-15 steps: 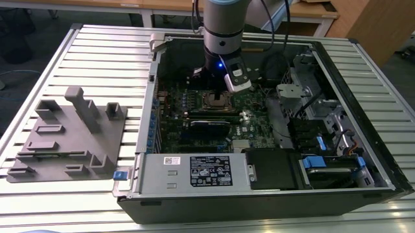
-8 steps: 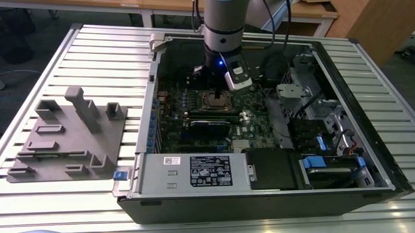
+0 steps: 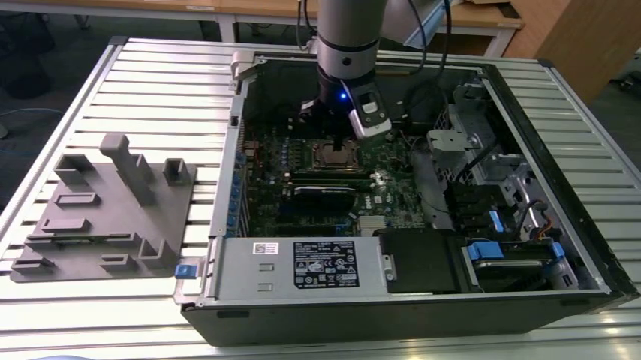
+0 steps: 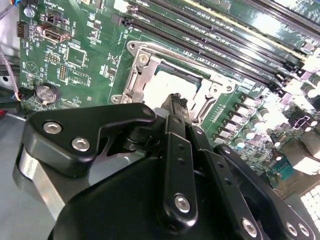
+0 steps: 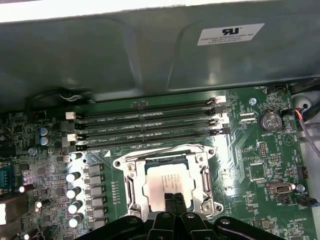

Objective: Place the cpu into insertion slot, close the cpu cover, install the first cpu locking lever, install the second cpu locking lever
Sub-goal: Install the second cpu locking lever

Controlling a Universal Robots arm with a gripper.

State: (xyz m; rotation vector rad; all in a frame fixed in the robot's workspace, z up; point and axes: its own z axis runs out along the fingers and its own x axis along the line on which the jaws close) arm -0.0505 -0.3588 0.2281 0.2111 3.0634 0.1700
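Note:
The cpu [image 5: 167, 176] lies flat in the insertion slot [image 5: 165, 158], its pale metal top facing up; it also shows from outside [image 3: 334, 155]. The silvery cpu cover [image 5: 131, 186] lies down around it as a frame, and it is seen in the second wrist view [image 4: 137, 75] too. Thin metal locking levers run along the frame's sides; whether they are latched I cannot tell. My gripper [image 5: 173, 198] hovers right over one edge of the chip, its two black fingers [image 4: 175, 107] pressed together with nothing between them. Contact with the chip I cannot judge.
Long black memory slots [image 5: 150, 125] lie beside the socket, then the case's grey wall [image 5: 150, 55]. A row of capacitors [image 5: 75, 190] and a coin battery [image 5: 270, 120] flank it. Outside, a grey fixture block [image 3: 110, 210] sits on the slatted table; the power supply [image 3: 300, 266] fills the case's front.

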